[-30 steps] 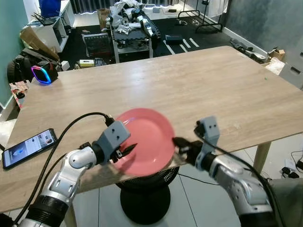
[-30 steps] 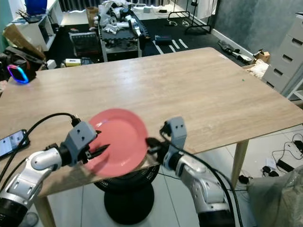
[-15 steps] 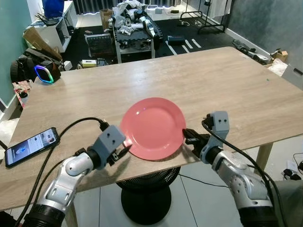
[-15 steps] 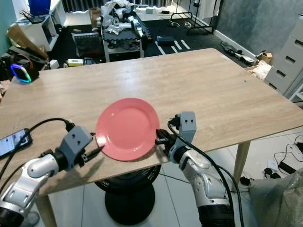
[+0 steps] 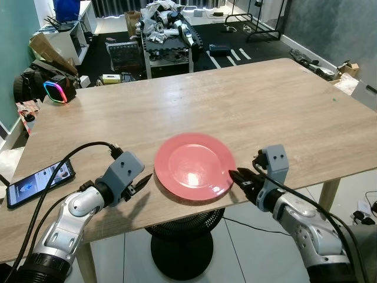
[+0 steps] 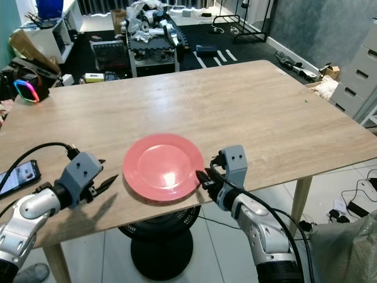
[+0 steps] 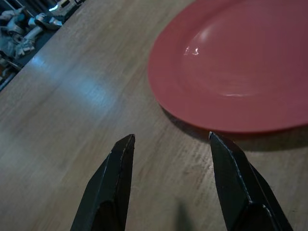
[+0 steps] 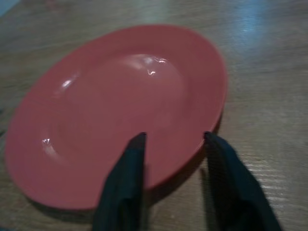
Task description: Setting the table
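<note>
Since half a second ago the round pink plastic plate point(image 5: 194, 166) has come down flat onto the pale wood-grain worktop point(image 5: 247, 106), where a second ago it was being carried tilted at the near edge between both hands. The left hand point(image 5: 140, 181) has let go and pulled back to the plate's left, and is now hovering just beside the rim without touching it; its two black fingers point(image 7: 113, 187) are standing spread apart over bare wood, the plate's edge lying just past their tips. The right hand point(image 5: 240, 178) is sitting at the plate's right rim, its fingers point(image 8: 124, 185) also spread. In the right wrist view their tips are overlapping the near rim, one over the pink surface and one at its edge, but whether they are touching it I cannot tell.

The plate is lying near the front edge of the worktop, roughly midway between the two silver arms. A black smartphone with a lit screen point(image 5: 39, 183) is lying flat at the worktop's near left corner, well apart from the plate. A black floor fan point(image 5: 182, 243) is standing under the worktop's front edge.
</note>
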### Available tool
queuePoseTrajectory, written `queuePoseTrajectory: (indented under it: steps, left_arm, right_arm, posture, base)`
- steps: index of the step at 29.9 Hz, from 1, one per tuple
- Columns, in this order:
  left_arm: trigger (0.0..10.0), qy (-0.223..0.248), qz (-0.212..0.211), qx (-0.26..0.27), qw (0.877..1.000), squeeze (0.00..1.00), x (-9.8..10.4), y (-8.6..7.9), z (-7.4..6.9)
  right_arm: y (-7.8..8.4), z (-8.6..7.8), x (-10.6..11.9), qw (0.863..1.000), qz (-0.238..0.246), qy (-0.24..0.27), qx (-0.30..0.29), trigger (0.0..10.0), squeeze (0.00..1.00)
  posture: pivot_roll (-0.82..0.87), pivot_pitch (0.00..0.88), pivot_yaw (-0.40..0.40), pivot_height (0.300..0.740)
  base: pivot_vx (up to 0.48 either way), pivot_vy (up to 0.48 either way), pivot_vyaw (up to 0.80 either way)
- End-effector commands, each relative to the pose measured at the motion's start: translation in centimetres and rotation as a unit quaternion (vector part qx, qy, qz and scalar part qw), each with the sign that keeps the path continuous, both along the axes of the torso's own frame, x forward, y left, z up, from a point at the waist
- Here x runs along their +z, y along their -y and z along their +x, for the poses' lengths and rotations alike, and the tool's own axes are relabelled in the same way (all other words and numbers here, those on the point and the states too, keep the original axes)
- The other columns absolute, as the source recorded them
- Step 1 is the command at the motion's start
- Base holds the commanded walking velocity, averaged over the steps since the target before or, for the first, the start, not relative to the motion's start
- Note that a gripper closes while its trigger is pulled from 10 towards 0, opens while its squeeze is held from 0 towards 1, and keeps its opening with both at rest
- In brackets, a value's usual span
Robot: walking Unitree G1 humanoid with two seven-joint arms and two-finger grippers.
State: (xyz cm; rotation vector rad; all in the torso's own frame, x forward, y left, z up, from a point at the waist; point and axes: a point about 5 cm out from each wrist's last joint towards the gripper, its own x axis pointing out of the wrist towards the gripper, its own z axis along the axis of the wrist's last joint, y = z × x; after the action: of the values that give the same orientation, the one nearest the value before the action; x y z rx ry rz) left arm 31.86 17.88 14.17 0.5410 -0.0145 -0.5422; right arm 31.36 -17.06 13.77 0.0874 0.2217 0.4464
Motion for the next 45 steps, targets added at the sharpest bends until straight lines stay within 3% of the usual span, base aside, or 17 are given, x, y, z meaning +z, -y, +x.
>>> queuePoseTrajectory:
  steps: [1, 2, 3, 7, 10, 17, 19, 23, 30, 38, 45]
  left_arm:
    - [10.0, -0.002, 0.005, 0.015, 1.0, 0.0, -0.3, -0.6, 0.4]
    - [10.0, -0.002, 0.005, 0.015, 1.0, 0.0, -0.3, -0.6, 0.4]
    - [10.0, -0.001, 0.003, 0.02, 1.0, 0.0, -0.2, -0.7, 0.6]
    - [10.0, 0.006, -0.003, 0.045, 0.999, 0.0, 0.1, -1.0, 1.9]
    - [10.0, -0.001, -0.017, 0.046, 0.999, 0.0, 0.1, -0.3, 3.1]
    - [10.0, -0.016, -0.033, 0.033, 0.999, 0.0, 0.1, 0.8, 4.0]
    - [10.0, -0.027, -0.053, 0.014, 0.998, 0.0, 0.2, 2.0, 4.6]
    - [10.0, -0.042, -0.083, -0.008, 0.996, 0.0, 0.2, 3.2, 5.0]
    - [10.0, -0.039, -0.075, -0.011, 0.996, 0.0, 0.0, 3.6, 5.2]
    - [10.0, -0.06, -0.1, 0.017, 0.993, 0.0, -2.8, 2.8, 3.9]
    - [10.0, -0.073, -0.126, 0.044, 0.988, 0.0, -4.7, 2.6, 2.6]
  right_arm:
    - [-0.5, -0.4, 0.4, 1.0, 0.005, 0.006, 0.026, 10.0, 0.94]
    - [-0.5, -0.4, 0.4, 1.0, 0.005, 0.006, 0.026, 10.0, 0.94]
    - [-0.6, -0.3, 0.8, 0.999, 0.014, 0.014, 0.028, 10.0, 0.0]
    - [-0.4, 0.9, 1.8, 0.996, 0.069, 0.041, -0.033, 10.0, 0.0]
    - [-0.4, 2.1, 2.9, 0.98, 0.156, 0.062, -0.106, 10.0, 0.0]
    - [-1.1, 2.6, 3.5, 0.965, 0.213, 0.067, -0.136, 10.0, 0.0]
    - [-1.4, 3.0, 2.8, 0.953, 0.25, 0.044, -0.163, 10.0, 0.0]
    - [-2.1, 3.3, 1.2, 0.947, 0.261, 0.003, -0.188, 10.0, 0.0]
    - [-3.2, 3.2, 0.5, 0.94, 0.289, -0.022, -0.179, 10.0, 0.0]
    - [-3.3, 3.8, 1.2, 0.93, 0.307, -0.006, -0.2, 10.0, 0.0]
    - [-3.4, 4.1, 1.8, 0.935, 0.299, 0.007, -0.19, 10.0, 0.0]
  posture:
    - [-0.06, 0.014, 0.105, 0.74]
    - [-0.06, 0.014, 0.105, 0.74]
    - [-0.07, 0.013, 0.105, 0.74]
    - [-0.06, 0.01, 0.102, 0.74]
    - [-0.07, 0.01, 0.105, 0.74]
    - [-0.08, 0.015, 0.113, 0.74]
    - [-0.1, 0.022, 0.121, 0.74]
    - [-0.1, 0.03, 0.127, 0.74]
    - [-0.1, 0.044, 0.133, 0.74]
    - [-0.1, 0.058, 0.135, 0.74]
    - [-0.09, 0.057, 0.122, 0.74]
  base:
    - [0.0, 0.0, 0.0]
    - [0.0, 0.0, 0.0]
    - [0.0, 0.0, 0.0]
    - [0.0, 0.0, 0.0]
    - [0.0, 0.0, 0.0]
    - [0.0, 0.0, 0.0]
    - [0.0, 0.0, 0.0]
    - [0.0, 0.0, 0.0]
    - [0.0, 0.0, 0.0]
    - [0.0, 0.0, 0.0]
    - [0.0, 0.0, 0.0]
